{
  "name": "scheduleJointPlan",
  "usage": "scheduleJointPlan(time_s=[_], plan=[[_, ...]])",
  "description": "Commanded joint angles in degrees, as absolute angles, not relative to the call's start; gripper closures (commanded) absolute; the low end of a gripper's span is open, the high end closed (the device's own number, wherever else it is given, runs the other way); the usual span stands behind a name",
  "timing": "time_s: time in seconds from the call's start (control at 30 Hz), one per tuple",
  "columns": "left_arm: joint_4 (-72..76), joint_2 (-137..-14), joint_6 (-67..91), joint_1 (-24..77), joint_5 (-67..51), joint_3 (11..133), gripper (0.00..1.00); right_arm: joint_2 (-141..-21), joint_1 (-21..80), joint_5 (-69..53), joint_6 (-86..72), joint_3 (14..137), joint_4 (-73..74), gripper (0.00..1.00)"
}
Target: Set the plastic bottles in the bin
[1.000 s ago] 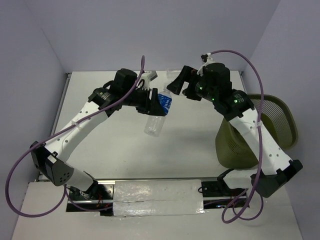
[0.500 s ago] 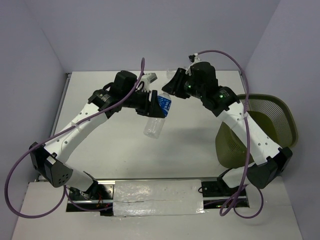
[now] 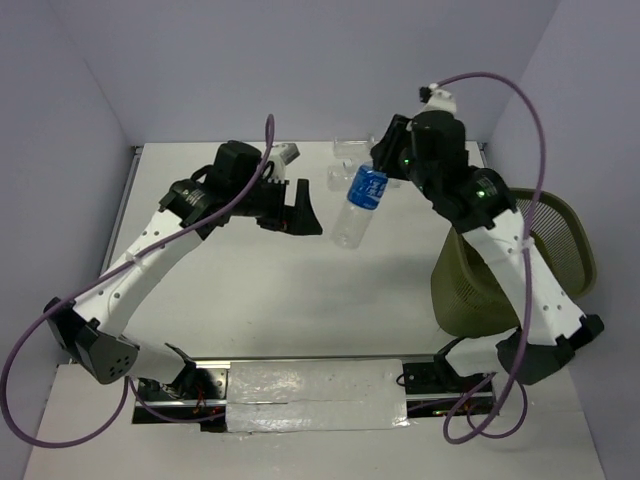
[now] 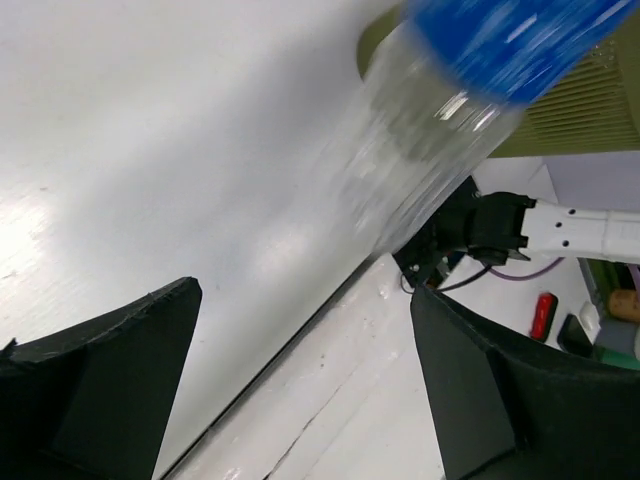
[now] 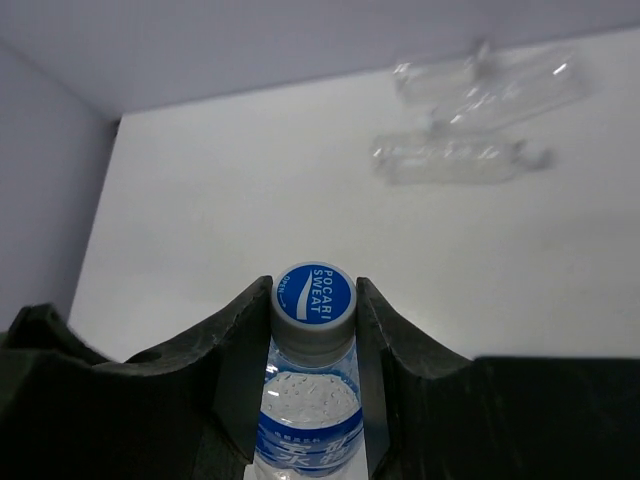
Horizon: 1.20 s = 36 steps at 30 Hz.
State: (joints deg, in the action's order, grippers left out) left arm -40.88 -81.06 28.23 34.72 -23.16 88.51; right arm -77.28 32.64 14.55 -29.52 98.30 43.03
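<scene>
Now clamping the blue-labelled bottle (image 3: 358, 203) by its neck in the right gripper (image 3: 380, 165), just under the blue-topped cap (image 5: 313, 293), both black fingers (image 5: 240, 345) pressing in from either side in the right wrist view. Holding that bottle up in the air above the middle of the white tabletop (image 3: 260, 290), tilting it, cap up toward the gripper and clear base down toward the near left. Resting the left gripper (image 3: 305, 212) released just left of the bottle, jaws standing wide apart, grasping nothing and touching nothing. Seeing, from the left wrist, only a blurred stretch of the clear body and blue label beyond the 2 parted fingers (image 4: 110, 370), well clear of both. Leaving the olive-green mesh bin (image 3: 572, 250) off to the right, partly hidden behind the right arm, rim facing up, well apart from the hanging bottle. Leaving at least 2 unlabelled bottles (image 5: 455, 158) lying on their sides near the far edge of the tabletop, close together, away from the bin.
</scene>
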Motion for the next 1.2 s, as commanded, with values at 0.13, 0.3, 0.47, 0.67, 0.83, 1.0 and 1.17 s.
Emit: scheduleJointPlan(time_s=[0.13, 0.3, 0.47, 0.67, 0.83, 1.0, 1.17], plan=[[-42.8, -74.3, 28.7, 29.5, -10.0, 87.7, 0.01, -67.1, 32.1, 43.6, -13.5, 109.5, 44.9, 0.83], [-39.8, -75.4, 32.2, 28.7, -5.8, 86.1, 0.01, -60.8, 31.9, 57.1, -6.4, 109.3, 40.0, 0.81], [-42.2, -84.0, 32.5, 28.7, -2.9, 92.1, 0.00, -52.4, 31.9, 68.0, 1.5, 102.7, 32.4, 0.81], [-50.4, -98.8, 35.6, 28.7, -3.7, 105.6, 0.01, -43.5, 32.1, 75.1, 1.6, 89.6, 30.8, 0.80], [-50.2, -106.4, 41.4, 28.7, -5.4, 112.6, 0.02, -41.6, 32.1, 76.2, -9.3, 83.6, 42.3, 0.67], [-47.1, -112.7, 45.9, 28.9, -8.5, 116.5, 0.04, -44.9, 31.9, 73.7, -13.8, 83.9, 49.6, 0.05], [-44.0, -118.3, 38.2, 29.0, -5.8, 120.0, 0.04, -45.1, 31.9, 71.2, -9.3, 84.4, 43.6, 0.01]])
